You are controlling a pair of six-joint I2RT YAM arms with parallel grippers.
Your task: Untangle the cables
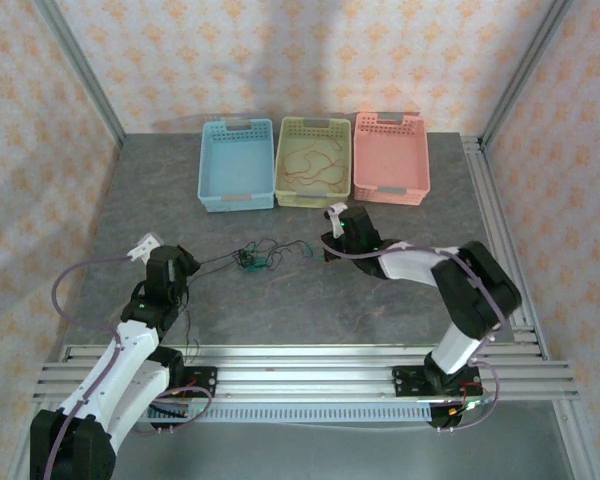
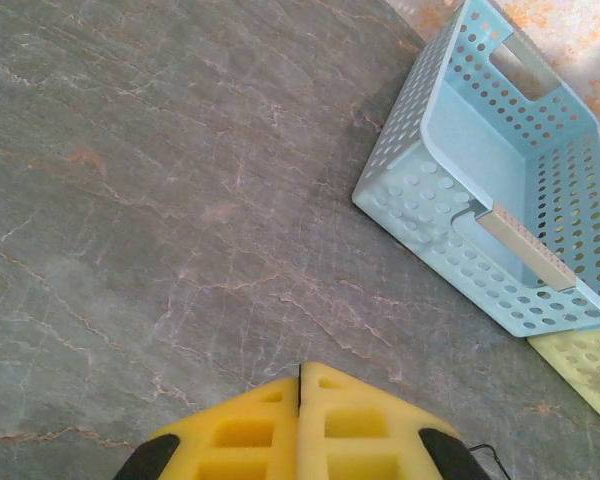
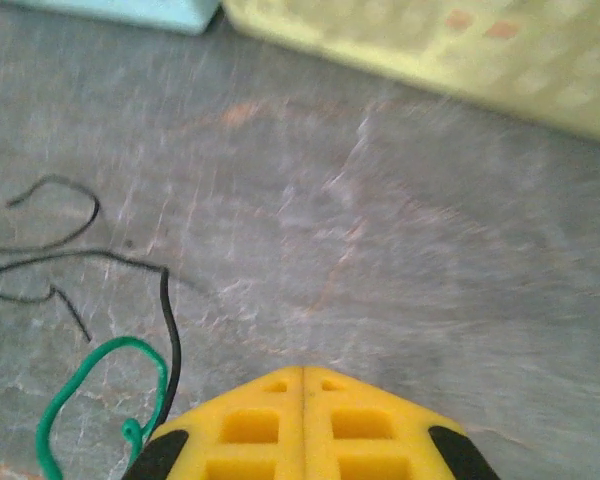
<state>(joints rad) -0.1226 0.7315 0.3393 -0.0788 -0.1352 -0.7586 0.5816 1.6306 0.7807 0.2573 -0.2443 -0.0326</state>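
The cables lie as a loose tangle (image 1: pixel 252 258) of black and dark green strands on the grey table between my two grippers. An orange-red cable (image 1: pixel 315 165) lies coiled inside the yellow-green basket (image 1: pixel 284 160). My left gripper (image 1: pixel 192 266) (image 2: pixel 300 368) is shut just left of the tangle. A black strand runs to its tip, and whether it is pinched does not show. My right gripper (image 1: pixel 327 245) (image 3: pixel 302 370) is shut to the right. A black cable (image 3: pixel 168 330) and a green loop (image 3: pixel 100 350) pass beside its left finger, with nothing visible between the pads.
Three baskets stand in a row at the back: blue basket (image 1: pixel 208 165) (image 2: pixel 410 190), the yellow-green one in the middle (image 3: pixel 430 50), pink basket (image 1: pixel 420 160) on the right. Aluminium rails (image 1: pixel 300 365) run along the near edge and the right side.
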